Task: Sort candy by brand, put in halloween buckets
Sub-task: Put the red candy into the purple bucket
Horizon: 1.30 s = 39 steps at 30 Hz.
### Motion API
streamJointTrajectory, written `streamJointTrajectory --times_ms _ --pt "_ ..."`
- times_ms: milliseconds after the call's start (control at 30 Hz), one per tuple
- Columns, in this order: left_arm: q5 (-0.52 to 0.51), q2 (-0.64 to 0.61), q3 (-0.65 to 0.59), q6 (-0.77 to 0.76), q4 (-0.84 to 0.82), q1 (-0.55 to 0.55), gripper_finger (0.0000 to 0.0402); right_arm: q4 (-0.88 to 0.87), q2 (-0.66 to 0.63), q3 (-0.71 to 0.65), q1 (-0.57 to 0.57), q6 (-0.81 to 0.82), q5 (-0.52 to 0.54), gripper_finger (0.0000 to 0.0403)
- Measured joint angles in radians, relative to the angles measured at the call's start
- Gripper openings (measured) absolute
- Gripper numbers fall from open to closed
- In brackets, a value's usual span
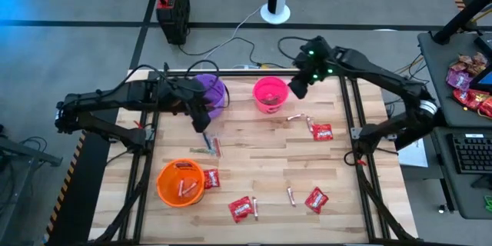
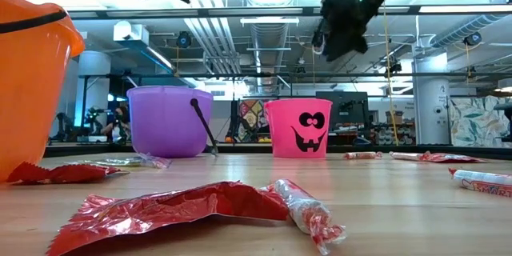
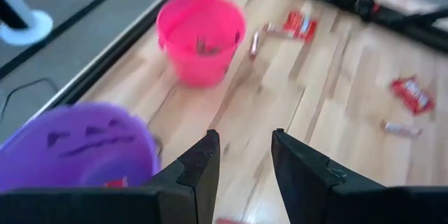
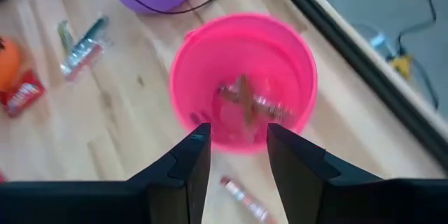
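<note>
Candy [image 4: 248,101] in pink bucket [image 4: 192,56]; right claw [image 4: 238,154] open above.

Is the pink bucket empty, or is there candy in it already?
Not empty: the right wrist view shows thin stick candies lying crossed on the pink bucket floor.

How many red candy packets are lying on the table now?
5 visible: one right of the pink bucket at, one beside the orange bucket at, one front-center, one front-right, one small near the purple bucket at. Others may be hidden.
</note>
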Motion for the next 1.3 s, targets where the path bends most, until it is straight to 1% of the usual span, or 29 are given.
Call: streamJointTrajectory --times_ms 167,267,333,433,500,567,667,800,1000,1133,1300 --pt "0.001 0.005 0.000 0.002 -0.089 0.000 0.0114 -0.113 -0.089 -0.006 0.028 0.177 0.000 0.0128" --pt "0.018 0.025 -0.001 0.019 -0.098 -0.001 0.0114 -0.196 -0.113 -0.007 0.073 0.339 0.000 0.0124" --pt "0.021 0.037 -0.002 0.040 -0.098 -0.006 0.0114 -0.279 -0.113 -0.007 0.109 0.462 0.001 0.0122" --pt "0.024 0.047 -0.002 0.064 -0.097 -0.006 0.0114 -0.457 -0.089 -0.012 0.177 0.656 0.053 0.0118" --pt "0.020 0.052 -0.002 0.074 -0.097 -0.006 0.0114 -0.556 -0.061 -0.021 0.219 0.729 0.093 0.0117" --pt "0.019 0.053 -0.002 0.082 -0.097 -0.006 0.0114 -0.611 -0.029 -0.038 0.255 0.770 0.125 0.0119" --pt "0.019 0.050 -0.002 0.084 -0.097 -0.006 0.0114 -0.593 0.000 -0.094 0.298 0.776 0.122 0.0133" --pt "0.018 0.039 -0.002 0.079 -0.098 -0.006 0.0114 -0.544 0.034 -0.207 0.322 0.787 0.114 0.0166" --pt "0.017 0.027 -0.002 0.070 -0.102 -0.007 0.0114 -0.333 0.042 -0.426 0.337 0.813 0.117 0.0212" --pt "0.015 0.023 -0.002 0.072 -0.102 -0.007 0.0114 -0.234 0.041 -0.514 0.341 0.819 0.147 0.0221" --pt "0.008 0.022 -0.002 0.086 -0.100 -0.007 0.0114 -0.126 0.041 -0.592 0.341 0.815 0.196 0.0215"
